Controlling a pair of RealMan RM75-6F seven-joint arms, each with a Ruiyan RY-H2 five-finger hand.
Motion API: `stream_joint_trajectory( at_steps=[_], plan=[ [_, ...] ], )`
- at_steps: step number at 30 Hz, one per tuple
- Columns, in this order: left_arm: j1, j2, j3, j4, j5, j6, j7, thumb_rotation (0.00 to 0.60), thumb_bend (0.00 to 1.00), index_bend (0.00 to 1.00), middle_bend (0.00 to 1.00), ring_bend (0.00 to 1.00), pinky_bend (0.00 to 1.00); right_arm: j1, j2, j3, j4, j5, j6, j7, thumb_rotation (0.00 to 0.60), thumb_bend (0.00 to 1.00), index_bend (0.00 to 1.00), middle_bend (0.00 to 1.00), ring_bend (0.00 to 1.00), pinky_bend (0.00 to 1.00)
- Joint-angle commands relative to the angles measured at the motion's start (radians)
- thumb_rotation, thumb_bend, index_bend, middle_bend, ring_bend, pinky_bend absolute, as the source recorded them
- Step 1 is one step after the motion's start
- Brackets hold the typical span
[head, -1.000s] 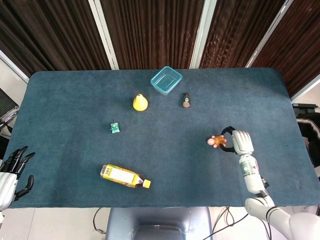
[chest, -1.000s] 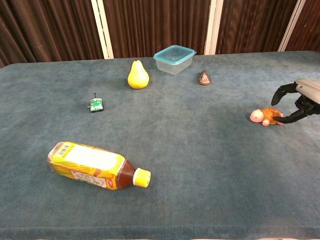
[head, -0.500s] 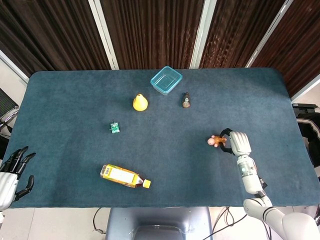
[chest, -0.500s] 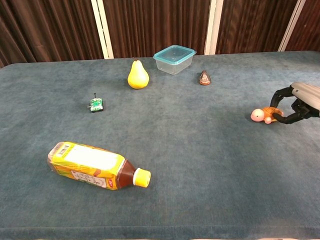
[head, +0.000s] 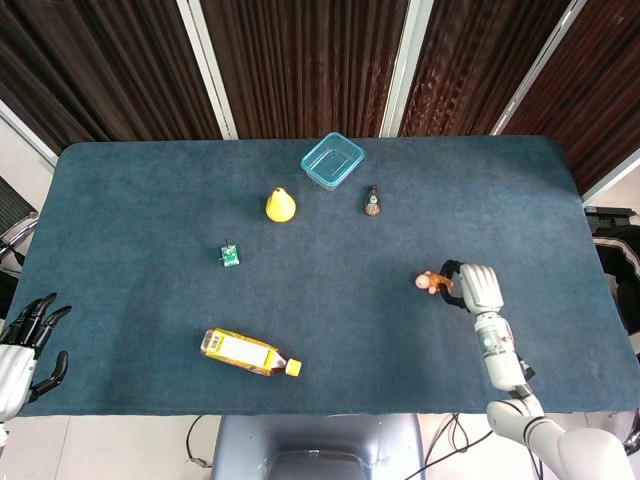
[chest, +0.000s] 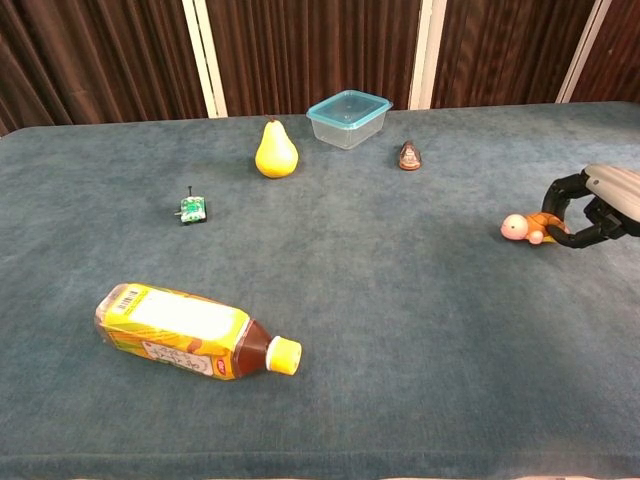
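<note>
- The right hand has its dark fingers curled around the rear of the toy turtle, clamped on its shell; the pink head pokes out toward the pear.
- The toy turtle sits on the blue table, well to the right of the yellow pear and nearer the robot.
- The left hand hangs off the table's near left corner, fingers spread apart, holding nothing, well apart from the tea bottle.
</note>
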Motion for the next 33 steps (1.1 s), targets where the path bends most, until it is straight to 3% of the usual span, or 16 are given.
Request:
stream_joint_trajectory(
  at_steps=[1,2,4,7,10,13,15,18,22,24,27,29,33],
  plan=[
    [0.000,0.001,0.000,-0.001,-0.001,0.000,-0.001,0.600,0.53,0.15,0.00,0.04,0.24,-0.007,0.025,-0.020,-0.027,-0.021,-0.005,0.034,0.600,0.97,0.75,0.68,1.00,1.00],
    [0.001,0.002,0.000,-0.001,0.000,0.001,-0.002,0.600,0.53,0.15,0.00,0.04,0.24,-0.009,0.039,-0.026,-0.046,-0.025,-0.011,0.042,0.600,0.93,0.68,0.64,1.00,1.00],
    [0.001,0.001,0.000,0.000,0.000,0.002,-0.003,0.600,0.53,0.15,0.00,0.04,0.24,-0.019,0.074,-0.041,-0.095,-0.042,-0.001,0.047,0.600,0.72,0.43,0.48,0.99,0.98],
    [0.001,0.000,0.000,0.001,0.000,0.002,-0.001,0.600,0.53,0.15,0.00,0.04,0.24,-0.040,0.121,-0.058,-0.167,-0.063,0.041,0.015,0.600,0.46,0.24,0.37,0.93,0.92],
    [0.002,0.001,0.001,-0.001,0.001,0.003,0.002,0.600,0.53,0.15,0.00,0.05,0.24,-0.060,0.180,-0.068,-0.264,-0.064,0.053,-0.047,0.600,0.26,0.09,0.29,0.82,0.89],
    [0.002,0.000,0.001,-0.001,0.002,0.003,0.005,0.600,0.53,0.15,0.01,0.05,0.24,-0.080,0.258,-0.076,-0.390,-0.044,0.038,-0.124,0.600,0.14,0.01,0.22,0.65,0.86],
    [0.002,0.000,0.001,-0.001,0.001,0.003,0.006,0.600,0.53,0.15,0.01,0.05,0.24,-0.094,0.309,-0.079,-0.473,-0.026,0.030,-0.170,0.600,0.10,0.00,0.19,0.56,0.82],
    [0.003,-0.001,0.000,-0.002,-0.002,0.002,0.006,0.600,0.53,0.15,0.01,0.05,0.24,-0.132,0.400,-0.072,-0.628,0.004,0.063,-0.224,0.600,0.09,0.00,0.12,0.39,0.69],
    [0.002,0.001,0.002,-0.005,-0.001,-0.003,0.011,0.600,0.53,0.15,0.01,0.05,0.24,-0.199,0.484,-0.069,-0.769,-0.027,0.206,-0.249,0.600,0.09,0.00,0.08,0.21,0.41],
    [0.002,0.000,0.001,-0.007,-0.002,-0.001,0.013,0.600,0.53,0.15,0.01,0.05,0.24,-0.232,0.525,-0.086,-0.817,-0.065,0.274,-0.282,0.600,0.16,0.01,0.07,0.17,0.31],
    [0.003,-0.001,0.000,-0.010,-0.006,-0.003,0.020,0.600,0.53,0.15,0.01,0.05,0.25,-0.293,0.588,-0.131,-0.864,-0.144,0.384,-0.338,0.600,0.43,0.09,0.12,0.17,0.28],
    [0.003,-0.001,-0.001,-0.013,-0.010,-0.005,0.026,0.600,0.53,0.15,0.02,0.05,0.25,-0.343,0.616,-0.149,-0.894,-0.170,0.465,-0.394,0.600,0.46,0.12,0.14,0.17,0.27],
    [0.002,-0.005,-0.005,-0.020,-0.019,-0.010,0.040,0.600,0.53,0.15,0.02,0.05,0.25,-0.428,0.651,-0.156,-0.962,-0.135,0.558,-0.469,0.600,0.48,0.10,0.10,0.07,0.12]
  ],
)
